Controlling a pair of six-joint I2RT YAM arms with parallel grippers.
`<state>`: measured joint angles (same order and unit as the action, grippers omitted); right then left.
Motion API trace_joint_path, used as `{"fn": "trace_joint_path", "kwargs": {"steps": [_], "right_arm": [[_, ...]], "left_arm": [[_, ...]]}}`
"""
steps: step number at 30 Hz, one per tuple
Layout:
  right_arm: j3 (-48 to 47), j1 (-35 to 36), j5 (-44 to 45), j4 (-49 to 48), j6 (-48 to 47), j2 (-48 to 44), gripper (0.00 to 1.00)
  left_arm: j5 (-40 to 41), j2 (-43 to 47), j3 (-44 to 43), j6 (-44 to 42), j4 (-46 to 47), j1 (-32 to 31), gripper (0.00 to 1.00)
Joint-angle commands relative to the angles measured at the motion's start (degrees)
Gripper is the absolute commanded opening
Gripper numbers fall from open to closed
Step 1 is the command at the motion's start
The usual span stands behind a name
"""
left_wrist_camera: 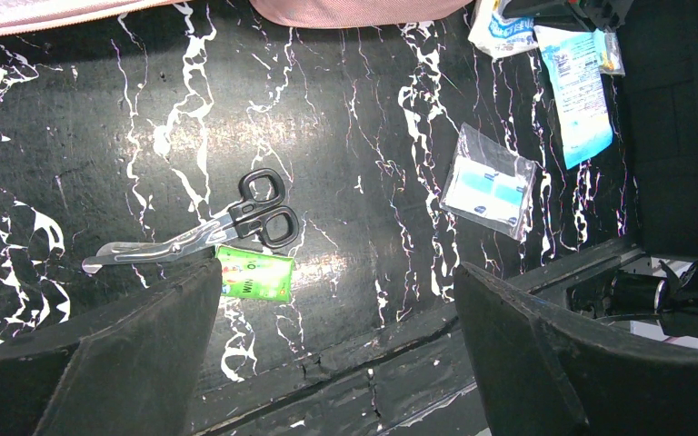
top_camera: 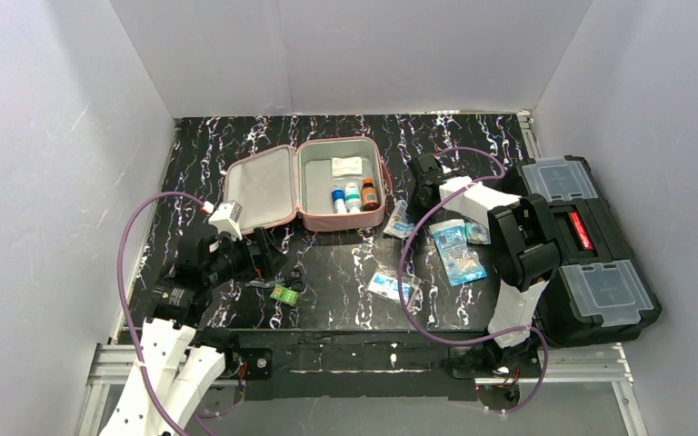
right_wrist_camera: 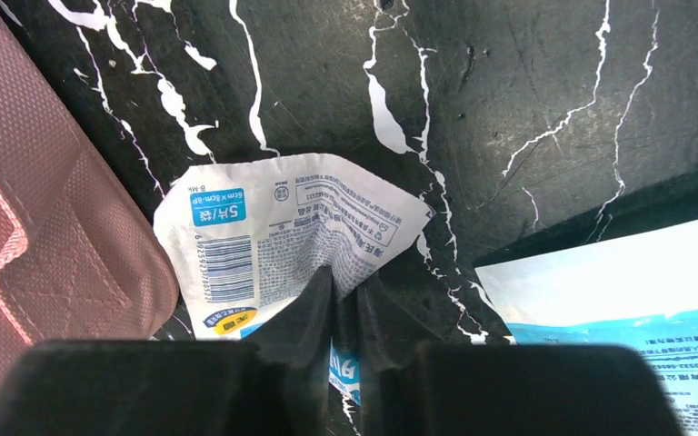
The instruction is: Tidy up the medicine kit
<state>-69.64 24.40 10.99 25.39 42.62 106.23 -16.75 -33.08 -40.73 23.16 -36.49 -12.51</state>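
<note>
The medicine kit (top_camera: pixel 345 221) lies open at the back of the table (top_camera: pixel 345 263), its long axis running left to right: lid flopped left, tray on the right with the small bottles (top_camera: pixel 353 197) standing inside. Just off the kit's right front corner, the right gripper (right_wrist_camera: pixel 345 291) pinches a white packet (right_wrist_camera: pixel 264 227). In front of the lid, the left gripper (left_wrist_camera: pixel 336 282) hangs with jaws spread wide over scissors (left_wrist_camera: pixel 218 227) and a green packet (left_wrist_camera: pixel 254 275).
</note>
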Motion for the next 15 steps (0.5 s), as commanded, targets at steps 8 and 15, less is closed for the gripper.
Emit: {"fn": "trace_joint_path", "kwargs": {"steps": [8,15], "right_arm": [[2.72,-0.23,-0.99,-0.57,-3.42,-0.82,0.01],[1.09,-0.23,0.63,2.72,-5.06,-8.56,0.01]], "left_arm": [[-0.33,0.21,-0.04,-0.26,-0.52,-0.13,1.0],[-0.42,0.5,-0.01,-0.19,-0.56,-0.1,0.99]]}}
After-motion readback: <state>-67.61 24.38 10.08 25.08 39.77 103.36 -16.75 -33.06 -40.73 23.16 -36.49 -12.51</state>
